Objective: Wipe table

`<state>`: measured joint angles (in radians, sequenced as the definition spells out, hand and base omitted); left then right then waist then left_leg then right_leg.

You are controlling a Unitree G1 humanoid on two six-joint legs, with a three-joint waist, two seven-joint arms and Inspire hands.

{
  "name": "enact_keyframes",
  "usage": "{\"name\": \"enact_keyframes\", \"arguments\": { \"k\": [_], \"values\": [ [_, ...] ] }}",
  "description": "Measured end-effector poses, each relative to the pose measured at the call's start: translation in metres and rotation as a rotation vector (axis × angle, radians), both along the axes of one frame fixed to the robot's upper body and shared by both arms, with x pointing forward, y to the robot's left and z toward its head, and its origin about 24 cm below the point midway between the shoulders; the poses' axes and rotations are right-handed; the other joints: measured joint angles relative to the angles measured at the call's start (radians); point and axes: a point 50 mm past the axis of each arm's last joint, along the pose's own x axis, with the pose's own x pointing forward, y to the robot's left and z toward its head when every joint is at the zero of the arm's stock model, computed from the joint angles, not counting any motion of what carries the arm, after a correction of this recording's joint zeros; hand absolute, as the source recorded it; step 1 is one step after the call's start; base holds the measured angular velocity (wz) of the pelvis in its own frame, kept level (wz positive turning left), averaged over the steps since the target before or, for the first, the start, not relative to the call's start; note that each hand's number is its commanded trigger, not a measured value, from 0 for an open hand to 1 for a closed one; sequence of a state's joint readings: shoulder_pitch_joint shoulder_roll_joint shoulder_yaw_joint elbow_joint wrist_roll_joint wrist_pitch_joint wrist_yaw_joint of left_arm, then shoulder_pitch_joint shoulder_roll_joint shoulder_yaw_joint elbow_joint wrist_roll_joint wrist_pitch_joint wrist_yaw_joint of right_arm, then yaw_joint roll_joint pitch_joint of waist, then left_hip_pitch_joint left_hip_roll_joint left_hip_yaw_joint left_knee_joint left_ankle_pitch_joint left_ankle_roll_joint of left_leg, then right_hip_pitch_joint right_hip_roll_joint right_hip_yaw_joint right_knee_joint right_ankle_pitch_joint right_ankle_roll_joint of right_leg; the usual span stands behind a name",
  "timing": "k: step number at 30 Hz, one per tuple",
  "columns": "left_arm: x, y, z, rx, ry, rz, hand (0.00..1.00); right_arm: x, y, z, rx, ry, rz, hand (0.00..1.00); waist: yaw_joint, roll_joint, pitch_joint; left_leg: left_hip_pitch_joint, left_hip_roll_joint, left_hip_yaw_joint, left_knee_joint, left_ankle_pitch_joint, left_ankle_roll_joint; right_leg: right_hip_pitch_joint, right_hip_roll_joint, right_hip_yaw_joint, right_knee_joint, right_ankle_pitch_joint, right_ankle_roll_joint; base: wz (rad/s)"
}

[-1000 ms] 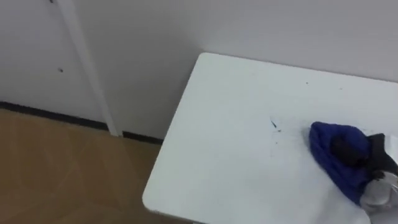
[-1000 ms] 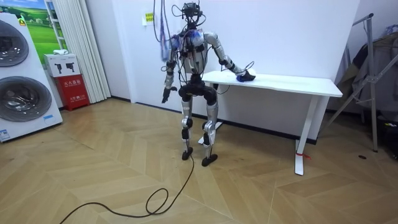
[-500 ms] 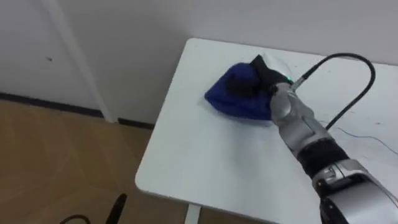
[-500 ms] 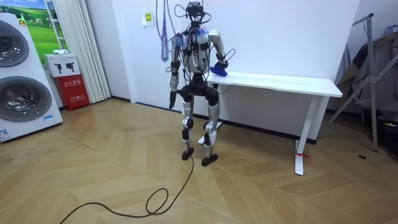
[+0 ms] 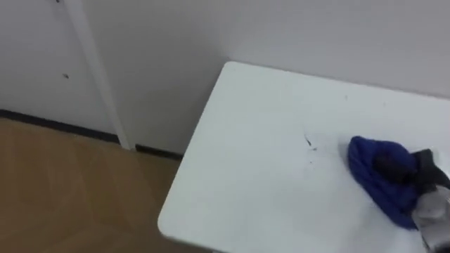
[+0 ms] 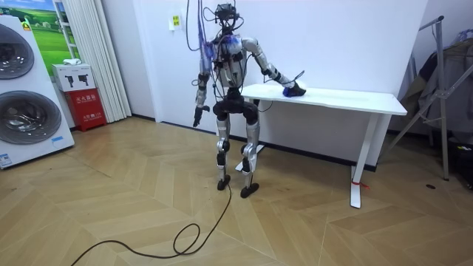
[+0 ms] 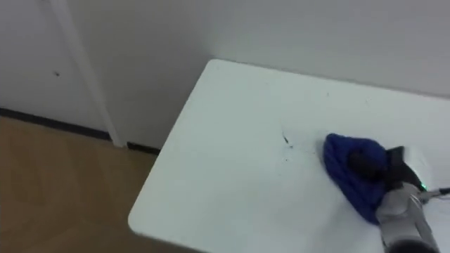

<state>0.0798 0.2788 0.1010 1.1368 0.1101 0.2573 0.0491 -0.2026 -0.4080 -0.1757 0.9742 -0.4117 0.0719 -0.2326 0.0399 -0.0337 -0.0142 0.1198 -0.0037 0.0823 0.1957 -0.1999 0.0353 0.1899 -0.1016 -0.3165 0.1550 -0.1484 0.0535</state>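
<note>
Right hand (image 7: 395, 165) sits low on the white table (image 7: 225, 169), buried in the blue cloth (image 7: 351, 179), so I cannot tell whether it grips the cloth or presses it flat. The left hand (image 6: 196, 117) hangs by the robot's side. Half a second ago the cloth was up near the table's left end; now it has swept back right, past the small dark marks (image 7: 285, 139). Those marks remain, so more passes are likely needed.

Right hand (image 7: 396, 163) mostly buried in blue cloth (image 7: 344, 172), hold unreadable. Table (image 7: 225, 154) cut off at right and lower edges of eye views. Dark specks (image 5: 309, 143) beside cloth too small to identify. Left hand (image 6: 197, 117) tiny in room view, pose unclear.
</note>
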Motion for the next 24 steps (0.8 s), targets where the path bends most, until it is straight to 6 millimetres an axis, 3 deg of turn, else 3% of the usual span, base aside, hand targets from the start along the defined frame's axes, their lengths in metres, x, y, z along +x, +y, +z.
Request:
{"name": "enact_keyframes", "arguments": {
  "k": [4,6,7,9,11,12,13,14,16,19,21,22,24],
  "values": [
    [0.030,-0.015,-0.001,-0.028,-0.066,-0.030,0.00,0.034,0.031,0.004,0.014,0.017,0.066,1.00,0.033,0.023,-0.0025,0.002,0.016,0.074,0.006,-0.001,-0.005,-0.039,0.016,0.071,0.023,0.011,-0.011,-0.64],
    [0.049,-0.031,-0.002,-0.060,-0.093,-0.075,0.00,0.072,0.073,0.015,0.018,0.033,0.206,1.00,0.056,0.028,-0.0059,-0.007,0.029,0.110,0.000,0.008,-0.014,-0.085,0.029,0.109,0.048,0.020,-0.024,-0.66],
    [0.052,-0.034,-0.003,-0.069,-0.097,-0.079,0.00,0.085,0.090,0.021,0.024,0.027,0.267,1.00,0.061,0.028,-0.0067,-0.015,0.029,0.109,-0.001,0.010,-0.014,-0.101,0.034,0.118,0.053,0.024,-0.030,-0.82],
    [0.062,-0.045,-0.004,-0.104,-0.095,-0.095,0.00,0.131,0.166,0.053,0.010,-0.022,0.550,1.00,0.085,0.036,-0.0014,-0.060,0.037,0.092,0.001,0.019,-0.018,-0.157,0.050,0.106,0.049,0.045,-0.055,-0.55],
    [0.077,-0.055,-0.003,-0.130,-0.111,-0.128,0.00,0.152,0.194,0.075,0.033,-0.061,0.649,1.00,0.090,0.021,0.0049,-0.102,0.038,0.062,0.005,0.034,-0.025,-0.182,0.053,0.082,0.047,0.048,-0.061,0.42],
    [0.083,-0.062,-0.002,-0.147,-0.120,-0.163,0.00,0.161,0.195,0.086,0.038,-0.078,0.651,1.00,0.121,0.018,0.0082,-0.121,0.037,0.043,0.003,0.045,-0.028,-0.197,0.052,0.064,0.046,0.048,-0.063,0.61],
    [0.083,-0.063,-0.003,-0.149,-0.118,-0.173,0.00,0.164,0.195,0.090,0.038,-0.082,0.645,1.00,0.136,0.019,0.0086,-0.130,0.037,0.040,0.002,0.052,-0.028,-0.204,0.051,0.060,0.045,0.047,-0.064,0.60],
    [0.078,-0.063,-0.004,-0.148,-0.098,-0.174,0.00,0.168,0.192,0.094,0.033,-0.080,0.634,1.00,0.144,0.022,0.0110,-0.147,0.033,0.013,0.003,0.060,-0.029,-0.207,0.046,0.029,0.039,0.047,-0.065,0.71],
    [0.069,-0.058,-0.006,-0.143,-0.071,-0.140,0.00,0.165,0.172,0.087,0.060,-0.060,0.560,1.00,0.144,0.023,0.0122,-0.169,0.024,-0.033,0.000,0.069,-0.028,-0.207,0.037,-0.012,0.032,0.045,-0.064,0.77],
    [0.046,-0.044,-0.008,-0.112,-0.021,-0.108,0.00,0.145,0.123,0.068,0.109,-0.073,0.414,1.00,0.136,0.020,0.0124,-0.185,0.012,-0.059,0.001,0.071,-0.025,-0.208,0.024,-0.045,0.030,0.038,-0.052,0.43],
    [0.035,-0.030,-0.006,-0.085,-0.013,-0.063,0.00,0.115,0.072,0.052,0.100,-0.087,0.243,1.00,0.109,0.011,0.0099,-0.168,0.004,-0.058,0.002,0.065,-0.014,-0.178,0.010,-0.047,0.030,0.026,-0.034,0.48],
    [0.032,-0.025,-0.005,-0.074,-0.014,-0.047,0.00,0.105,0.060,0.045,0.097,-0.085,0.198,1.00,0.098,0.006,0.0099,-0.156,0.001,-0.054,0.002,0.062,-0.010,-0.165,0.007,-0.046,0.032,0.023,-0.030,0.46],
    [0.015,-0.003,-0.001,-0.020,-0.003,-0.001,0.00,0.050,0.019,0.016,0.068,-0.052,0.033,1.00,0.047,-0.010,0.0088,-0.102,-0.006,-0.013,0.005,0.039,0.006,-0.118,-0.010,-0.039,0.075,0.001,-0.004,0.28]
  ]
}}
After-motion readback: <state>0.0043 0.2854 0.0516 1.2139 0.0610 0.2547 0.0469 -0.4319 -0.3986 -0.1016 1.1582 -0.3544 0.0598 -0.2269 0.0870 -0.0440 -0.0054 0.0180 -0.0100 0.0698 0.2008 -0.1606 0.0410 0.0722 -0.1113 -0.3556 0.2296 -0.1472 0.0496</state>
